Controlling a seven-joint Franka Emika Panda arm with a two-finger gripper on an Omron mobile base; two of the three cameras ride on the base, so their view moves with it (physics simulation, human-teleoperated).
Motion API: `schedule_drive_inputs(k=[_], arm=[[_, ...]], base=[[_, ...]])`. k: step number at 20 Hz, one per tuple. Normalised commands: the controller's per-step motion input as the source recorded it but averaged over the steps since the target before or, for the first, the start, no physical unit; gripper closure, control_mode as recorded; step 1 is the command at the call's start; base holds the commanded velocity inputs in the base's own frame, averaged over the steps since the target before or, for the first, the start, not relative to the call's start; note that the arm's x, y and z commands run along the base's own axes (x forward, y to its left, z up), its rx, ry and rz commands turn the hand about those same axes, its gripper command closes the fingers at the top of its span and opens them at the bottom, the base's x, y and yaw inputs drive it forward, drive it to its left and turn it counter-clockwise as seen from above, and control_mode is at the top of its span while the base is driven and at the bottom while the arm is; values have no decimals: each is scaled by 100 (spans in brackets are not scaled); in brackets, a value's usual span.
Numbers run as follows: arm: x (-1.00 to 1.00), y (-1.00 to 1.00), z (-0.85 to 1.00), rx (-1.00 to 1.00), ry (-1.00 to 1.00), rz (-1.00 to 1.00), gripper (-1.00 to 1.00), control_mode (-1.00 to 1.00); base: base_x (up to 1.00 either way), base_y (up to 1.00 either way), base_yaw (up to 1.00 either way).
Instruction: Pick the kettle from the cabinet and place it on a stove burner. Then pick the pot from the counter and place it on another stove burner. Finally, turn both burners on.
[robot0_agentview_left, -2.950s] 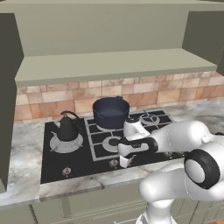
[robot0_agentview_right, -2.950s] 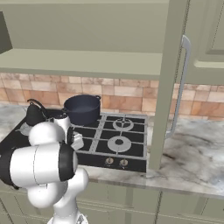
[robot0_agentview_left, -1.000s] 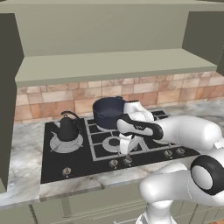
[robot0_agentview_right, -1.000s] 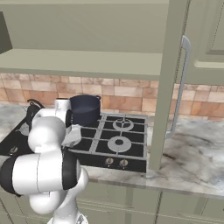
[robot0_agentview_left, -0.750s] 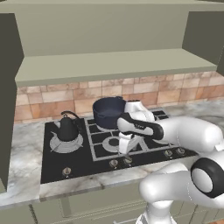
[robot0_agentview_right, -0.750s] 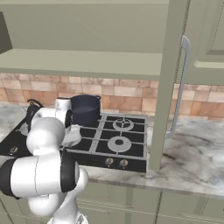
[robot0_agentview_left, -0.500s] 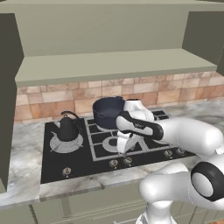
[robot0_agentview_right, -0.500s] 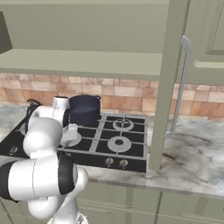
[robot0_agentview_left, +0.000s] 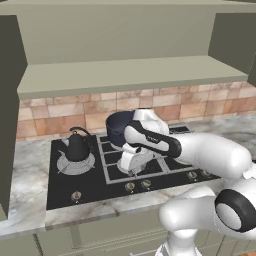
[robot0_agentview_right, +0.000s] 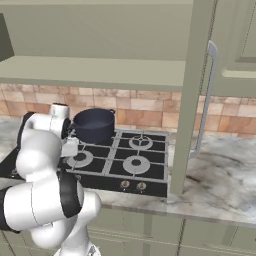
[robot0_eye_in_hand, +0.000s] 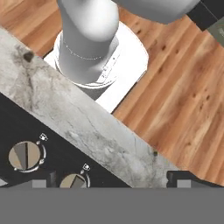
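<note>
We found the kettle seated on the stove burner at the hob's left, and the pot on a rear burner. The gripper hung low over the front knobs, fingers spread wide, holding nothing.

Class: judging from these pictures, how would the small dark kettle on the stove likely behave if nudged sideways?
The kettle looks rigid, so it should slide rather than deform. Its rounded body probably resists tipping. The thin arched handle might catch.

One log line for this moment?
kettle: on burner | pot: on burner | end effector: open, over knobs | burners: one on, other not yet
</note>
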Motion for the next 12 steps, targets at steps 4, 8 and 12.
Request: schedule_drive_inputs(k=[4, 8, 12], arm=[[-18, 44, 14, 0, 3, -21, -100, -100], [-27, 39, 5, 0, 2, -26, -100, -100], [-30, 37, 1, 0, 0, -26, -100, -100]], base=[[0, 0, 0], [0, 0, 0], [0, 0, 0]])
